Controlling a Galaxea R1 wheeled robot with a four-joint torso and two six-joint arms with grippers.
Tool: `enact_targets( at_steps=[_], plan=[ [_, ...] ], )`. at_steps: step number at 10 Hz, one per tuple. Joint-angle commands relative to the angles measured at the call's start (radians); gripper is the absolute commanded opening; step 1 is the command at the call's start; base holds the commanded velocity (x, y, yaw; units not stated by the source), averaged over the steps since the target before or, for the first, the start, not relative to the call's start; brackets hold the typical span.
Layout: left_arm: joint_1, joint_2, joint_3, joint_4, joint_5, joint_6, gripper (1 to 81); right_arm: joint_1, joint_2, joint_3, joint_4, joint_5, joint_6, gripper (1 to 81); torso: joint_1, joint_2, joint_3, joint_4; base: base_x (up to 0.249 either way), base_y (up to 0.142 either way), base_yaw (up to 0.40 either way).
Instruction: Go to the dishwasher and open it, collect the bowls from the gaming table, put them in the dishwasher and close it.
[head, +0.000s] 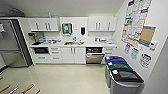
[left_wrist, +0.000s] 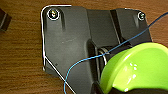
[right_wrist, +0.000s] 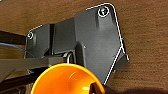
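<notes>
Fingers seemingly pinched on the green bowl rim at left and the orange bowl rim at right, both likely light, stiff, slick plastic, best held there; dishwasher far ahead.

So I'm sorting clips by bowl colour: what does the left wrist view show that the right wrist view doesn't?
Left wrist: a green bowl. Right wrist: an orange bowl. Both share a brown wood-grain surface behind the robot's plate. Each claw seems to grip its bowl.
</notes>
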Motion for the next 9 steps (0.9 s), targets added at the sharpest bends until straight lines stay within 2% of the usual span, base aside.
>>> enact_targets(
  at_steps=[1, 9],
  plan=[
    [-0.039, -0.012, 0.004, 0.001, 0.054, 0.004, 1.0, 0.041, -0.024, 0.008, -0.011, -0.048, -0.005, 1.0, 0.0, 0.0, 0.0, 0.0, 0.167, 0.0, 0.0],
    [-0.039, -0.009, 0.004, -0.002, 0.053, 0.004, 1.0, 0.041, -0.022, 0.005, -0.013, -0.048, -0.005, 1.0, 0.0, 0.0, 0.0, 0.0, 0.178, 0.0, 0.0]
  ],
)
